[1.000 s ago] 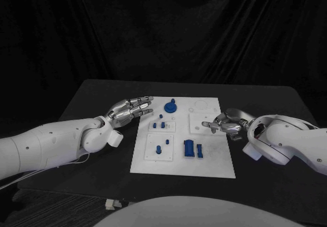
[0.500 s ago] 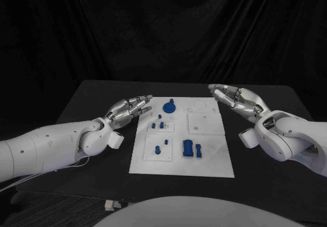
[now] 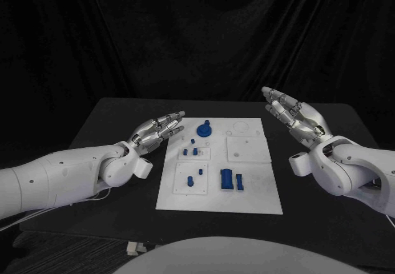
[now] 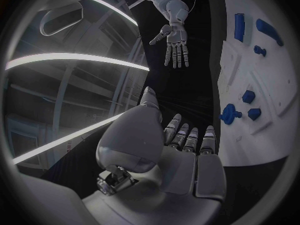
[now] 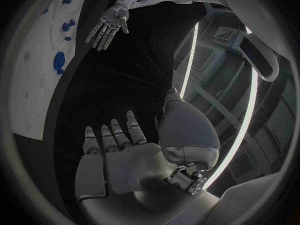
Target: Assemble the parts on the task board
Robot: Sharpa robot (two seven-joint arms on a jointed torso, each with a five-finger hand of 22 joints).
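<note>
Both hands empty, fingers spread. My left hand (image 3: 158,132) hovers just beside the board (image 3: 255,191); my right hand (image 3: 294,117) is raised, apart from its far corner. The blue parts (image 3: 229,179) lie between my hands. Judgement: between steps; next I must choose a loose part and lower a hand onto it. Each wrist view shows my other hand's open palm (image 4: 174,41).

Head camera above the task board (image 3: 221,162); wrist cameras close behind each palm, both sharing that board.
</note>
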